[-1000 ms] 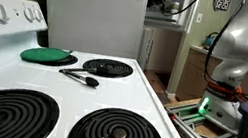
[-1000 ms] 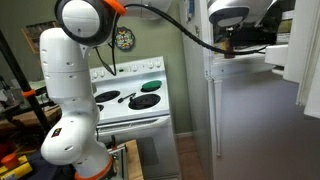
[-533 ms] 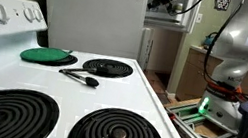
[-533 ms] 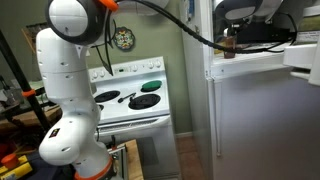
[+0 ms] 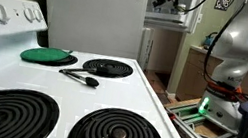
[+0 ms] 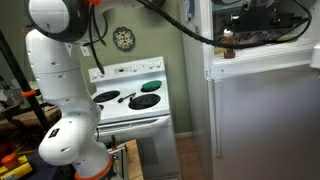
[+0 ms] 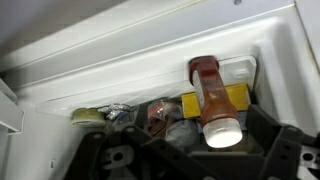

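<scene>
- Jaws on the gripper [image 7: 188, 160] stand wide apart and empty, just before the sauce bottle [image 7: 212, 100].
- Sauce bottle stands upright on the shelf, cap toward me; jars [image 7: 158, 116] crowd its left, stored I judge.

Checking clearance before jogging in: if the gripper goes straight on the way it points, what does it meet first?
Most likely the red sauce bottle, which stands cap-up. In the wrist view its white cap sits just ahead of the open gripper, roughly between the fingers. Depth is hard to judge from this view.

White rounded arm [image 6: 62, 95], orange rings, black cable [image 6: 190, 32], dark claw [image 7: 195, 155].
</scene>
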### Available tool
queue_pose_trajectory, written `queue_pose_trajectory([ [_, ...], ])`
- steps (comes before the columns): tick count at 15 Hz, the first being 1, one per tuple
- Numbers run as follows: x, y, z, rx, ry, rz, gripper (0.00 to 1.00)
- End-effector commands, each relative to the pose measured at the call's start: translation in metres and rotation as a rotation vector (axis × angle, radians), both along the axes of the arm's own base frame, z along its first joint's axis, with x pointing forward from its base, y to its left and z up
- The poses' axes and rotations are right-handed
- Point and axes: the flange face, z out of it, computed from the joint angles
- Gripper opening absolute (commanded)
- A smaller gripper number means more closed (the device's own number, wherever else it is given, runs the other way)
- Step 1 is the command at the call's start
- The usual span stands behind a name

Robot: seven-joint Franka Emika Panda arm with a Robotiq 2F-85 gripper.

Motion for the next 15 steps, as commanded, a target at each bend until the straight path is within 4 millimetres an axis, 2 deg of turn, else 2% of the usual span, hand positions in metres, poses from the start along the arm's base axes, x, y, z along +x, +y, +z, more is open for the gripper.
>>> queue_pose_trajectory([
  [1,-0.035,-0.011,0.016,-0.084,0.062,-0.062,1.00],
  [9,-0.103,-0.051,0.054,-0.116,0.026,-0.105,1.00],
  [15,-0.154,-0.066,0.065,-0.068,0.067,-0.046,1.00],
])
